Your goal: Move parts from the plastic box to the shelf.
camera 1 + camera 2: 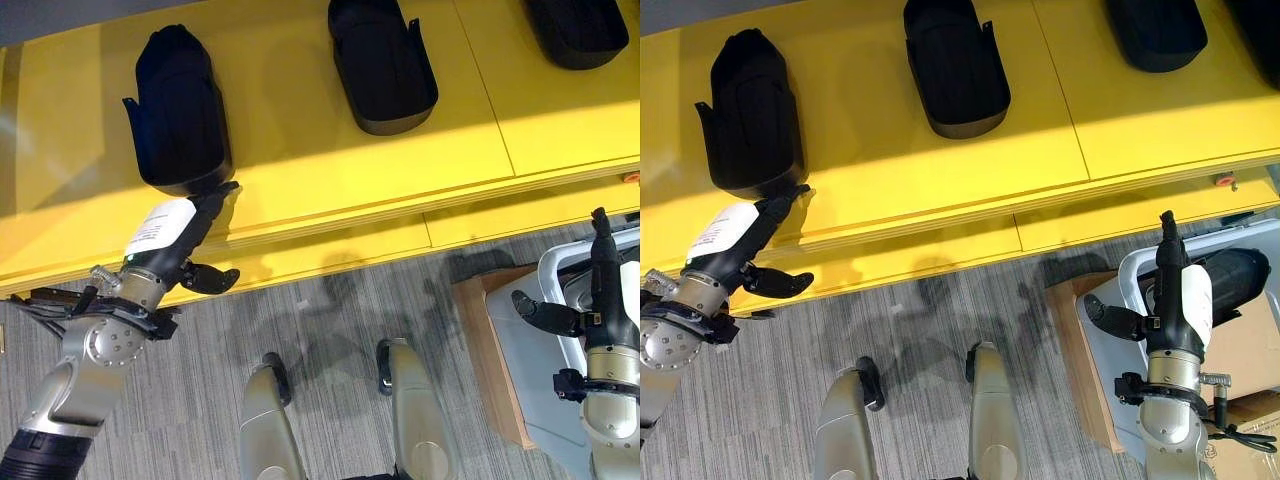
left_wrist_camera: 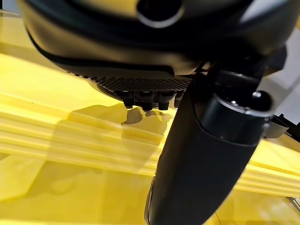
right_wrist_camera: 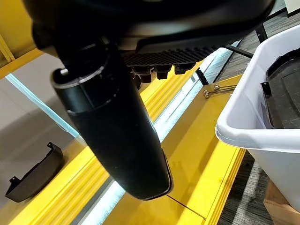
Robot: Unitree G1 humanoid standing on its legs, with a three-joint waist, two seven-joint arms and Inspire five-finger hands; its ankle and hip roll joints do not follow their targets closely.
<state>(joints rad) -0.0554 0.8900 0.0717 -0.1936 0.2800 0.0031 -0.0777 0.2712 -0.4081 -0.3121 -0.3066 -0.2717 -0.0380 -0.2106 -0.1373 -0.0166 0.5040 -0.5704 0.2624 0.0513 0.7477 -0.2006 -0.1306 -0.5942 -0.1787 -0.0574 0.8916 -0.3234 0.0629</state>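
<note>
From the left eye view, my left hand (image 1: 178,238) lay at the front edge of the yellow shelf (image 1: 300,160), fingers straight and released, their tips touching or just short of the near end of the leftmost black part (image 1: 180,110). That part stood on the shelf with its long axis running away from me, front to back. A second black part (image 1: 382,62) lay to its right, well apart, and a third black part (image 1: 580,30) sat at the far right.

In the right eye view, my right hand (image 1: 1172,290) hung over the white plastic box (image 1: 1137,268), fingers extended and holding nothing. A dark part (image 1: 1238,275) lay inside the box just beside that hand, on its outer side, its long axis seemingly across the box, though much of it was hidden.

In the left wrist view, my left hand's thumb (image 2: 206,159) crossed the frame with only the shelf's yellow steps beyond it; nothing was grasped.

In the right wrist view, the box rim (image 3: 248,136) showed beside my thumb (image 3: 112,136), with the dark part (image 3: 283,93) resting within, and another black part (image 3: 33,176) lay far off on the shelf.

I judged the right hand the nearer to the next part, needing to drop and turn toward the box's inside.
</note>
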